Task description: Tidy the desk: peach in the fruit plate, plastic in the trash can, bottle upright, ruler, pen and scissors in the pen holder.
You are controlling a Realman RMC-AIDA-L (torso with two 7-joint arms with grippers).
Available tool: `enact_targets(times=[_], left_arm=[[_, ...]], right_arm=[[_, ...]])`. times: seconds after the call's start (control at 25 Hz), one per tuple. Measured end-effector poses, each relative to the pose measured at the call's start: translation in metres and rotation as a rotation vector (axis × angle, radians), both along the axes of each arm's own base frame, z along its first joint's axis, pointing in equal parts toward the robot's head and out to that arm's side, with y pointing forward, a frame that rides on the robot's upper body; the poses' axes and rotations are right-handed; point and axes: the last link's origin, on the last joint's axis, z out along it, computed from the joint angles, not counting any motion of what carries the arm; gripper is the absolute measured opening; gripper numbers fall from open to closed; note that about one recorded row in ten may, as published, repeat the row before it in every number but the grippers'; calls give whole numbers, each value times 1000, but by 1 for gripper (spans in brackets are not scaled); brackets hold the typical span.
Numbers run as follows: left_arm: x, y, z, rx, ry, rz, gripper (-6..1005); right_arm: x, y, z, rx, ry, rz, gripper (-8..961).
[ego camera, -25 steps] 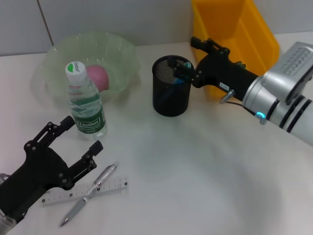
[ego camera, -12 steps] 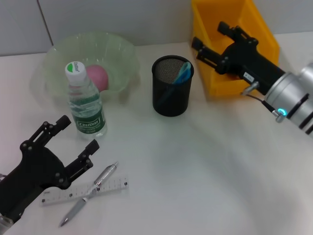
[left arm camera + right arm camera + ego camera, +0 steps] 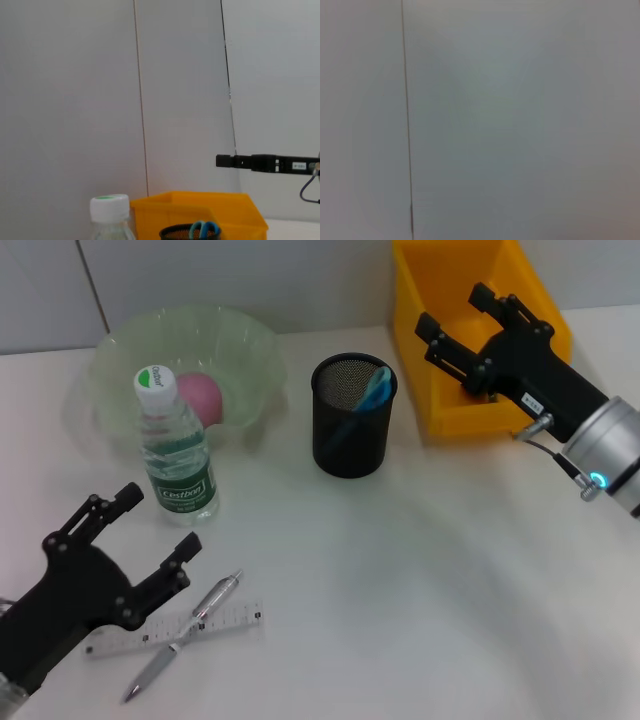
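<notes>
The pink peach point(image 3: 200, 395) lies in the green fruit plate point(image 3: 240, 335). In front of the plate the bottle point(image 3: 176, 458) stands upright. Blue-handled scissors point(image 3: 376, 388) lean inside the black mesh pen holder point(image 3: 350, 440). A clear ruler point(image 3: 235, 618) lies flat at the front left with a silver pen point(image 3: 215, 595) crossing it. My left gripper point(image 3: 160, 522) hovers open just left of them, holding nothing. My right gripper point(image 3: 452, 310) is open and empty over the yellow trash can point(image 3: 450, 410). The plastic is out of view.
In the left wrist view I see the bottle cap point(image 3: 109, 202), the yellow bin point(image 3: 200, 207) and the scissor handles point(image 3: 204, 229) against a grey wall. The right wrist view shows only wall.
My right gripper has drawn back from the pen holder to over the yellow bin, leaving the scissors in the holder. My left gripper has drifted slightly toward the front left.
</notes>
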Motion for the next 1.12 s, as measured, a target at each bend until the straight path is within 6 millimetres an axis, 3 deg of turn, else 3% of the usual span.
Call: enact_targets(times=[0.56, 0.76, 1.0, 1.08, 1.12], left_arm=[[15, 20, -10, -18, 14, -32, 796], [8, 13, -5, -11, 6, -8, 796], [1, 0, -8, -19, -1, 25, 796], [0, -22, -3, -5, -60, 8, 796], [0, -22, -3, -5, -60, 8, 796]], right_arm=[[22, -27, 9, 41, -1, -13, 825], [21, -31, 4, 3, -23, 16, 824], [33, -50, 7, -40, -115, 54, 824], [35, -57, 9, -62, -127, 63, 824], [38, -61, 10, -81, -126, 62, 824]])
